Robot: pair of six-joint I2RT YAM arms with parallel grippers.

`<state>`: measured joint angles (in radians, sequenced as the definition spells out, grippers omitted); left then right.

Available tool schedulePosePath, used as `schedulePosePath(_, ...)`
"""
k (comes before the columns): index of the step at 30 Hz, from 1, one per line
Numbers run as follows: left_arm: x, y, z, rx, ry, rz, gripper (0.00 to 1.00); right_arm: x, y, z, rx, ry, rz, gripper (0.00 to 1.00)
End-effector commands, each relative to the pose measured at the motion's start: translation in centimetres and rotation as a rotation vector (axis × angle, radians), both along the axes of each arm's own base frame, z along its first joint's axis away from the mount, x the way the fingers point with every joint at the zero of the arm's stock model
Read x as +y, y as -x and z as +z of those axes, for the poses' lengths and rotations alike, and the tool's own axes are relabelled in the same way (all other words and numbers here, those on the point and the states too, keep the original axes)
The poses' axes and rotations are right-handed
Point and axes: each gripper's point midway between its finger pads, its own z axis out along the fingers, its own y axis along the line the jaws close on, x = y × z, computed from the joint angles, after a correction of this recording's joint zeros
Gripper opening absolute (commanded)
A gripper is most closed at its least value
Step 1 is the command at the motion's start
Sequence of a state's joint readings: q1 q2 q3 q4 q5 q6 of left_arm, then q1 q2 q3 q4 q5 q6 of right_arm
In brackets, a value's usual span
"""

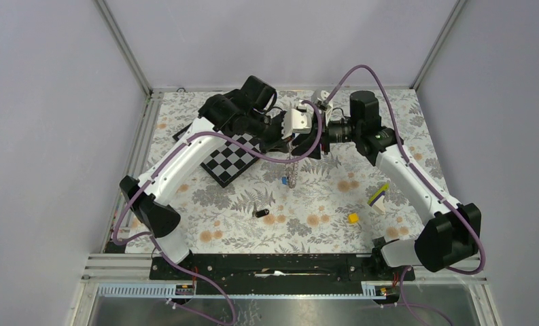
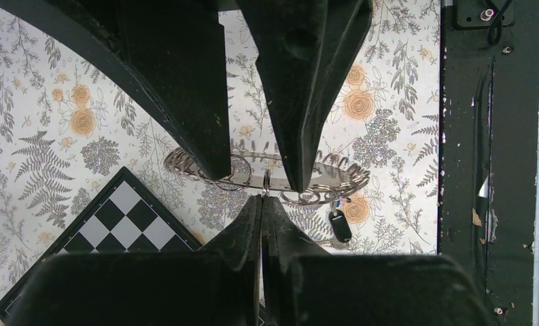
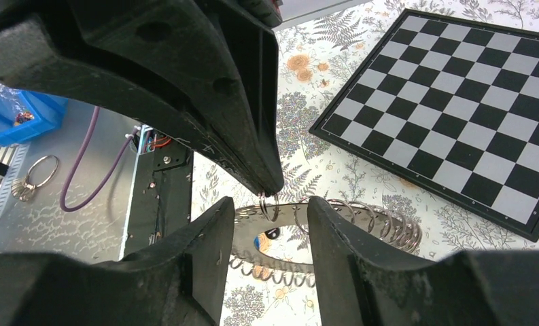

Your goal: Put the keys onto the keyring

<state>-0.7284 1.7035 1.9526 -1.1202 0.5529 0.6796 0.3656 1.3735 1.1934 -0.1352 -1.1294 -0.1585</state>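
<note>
The keyring (image 1: 291, 170), a flat silver loop wound with wire coils, hangs above the table middle. My left gripper (image 1: 288, 142) is shut on one small ring of it; the left wrist view shows the pinch (image 2: 263, 198) on the keyring (image 2: 334, 178). My right gripper (image 1: 307, 144) is open, its fingers (image 2: 185, 102) on either side of a section of the loop. The right wrist view shows that gap (image 3: 272, 207) and the keyring (image 3: 382, 227). The blue key (image 1: 283, 180) hangs at the loop. The black key (image 1: 258, 212) lies on the table and shows below the loop (image 2: 340, 226).
A black-and-white chessboard (image 1: 232, 159) lies left of the keyring. A yellow cube (image 1: 353, 218) and a purple-and-lime stick (image 1: 378, 195) lie at the right. A black base rail (image 2: 491, 170) runs along the near edge. A blue bin (image 3: 15, 109) sits off the table.
</note>
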Motion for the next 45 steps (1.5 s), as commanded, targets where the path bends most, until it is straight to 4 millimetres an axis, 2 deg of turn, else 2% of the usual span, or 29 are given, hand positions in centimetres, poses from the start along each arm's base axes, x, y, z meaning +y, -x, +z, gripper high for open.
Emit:
schedulePosePath(1,-0.8,-0.1,2.3,-0.037,0.068,-0.018,0.00,0.6,0.7,1.1,-0.048,-0.031,0.045,0.49)
schedulePosePath(5,-0.9,0.0,2.1,-0.027,0.068,-0.019,0.00,0.9,1.0,0.5,-0.034,-0.023,0.054,0.43)
schedulePosePath(10,-0.9,0.1,2.0,-0.022,0.070,-0.026,0.00,0.9,0.9,-0.1,-0.028,-0.013,0.047,0.42)
schedulePosePath(14,-1.0,0.2,2.1,-0.022,0.073,-0.028,0.00,0.9,0.8,-0.2,-0.027,-0.011,0.042,0.34)
schedulePosePath(19,-0.8,0.3,1.9,-0.023,0.066,-0.027,0.00,1.1,0.6,0.0,-0.014,-0.020,0.038,0.18)
schedulePosePath(22,-0.7,0.2,1.8,-0.031,0.069,-0.023,0.00,1.0,0.6,0.0,-0.011,-0.021,0.031,0.00)
schedulePosePath(27,0.0,0.0,2.5,-0.058,0.107,-0.030,0.02,1.0,0.6,0.8,-0.009,-0.031,0.020,0.00)
schedulePosePath(32,1.8,-0.8,4.4,0.009,0.245,-0.024,0.29,0.8,0.5,3.5,0.017,-0.097,0.022,0.00)
schedulePosePath(36,2.5,-0.6,4.8,0.123,0.375,-0.025,0.41,0.6,0.7,5.4,0.045,-0.182,0.050,0.00)
schedulePosePath(39,2.4,-0.2,4.9,0.162,0.451,-0.035,0.43,0.4,1.0,6.1,0.061,-0.239,0.068,0.00)
schedulePosePath(45,1.8,0.2,5.3,0.245,0.536,-0.041,0.43,0.1,1.1,6.0,0.081,-0.263,0.073,0.00)
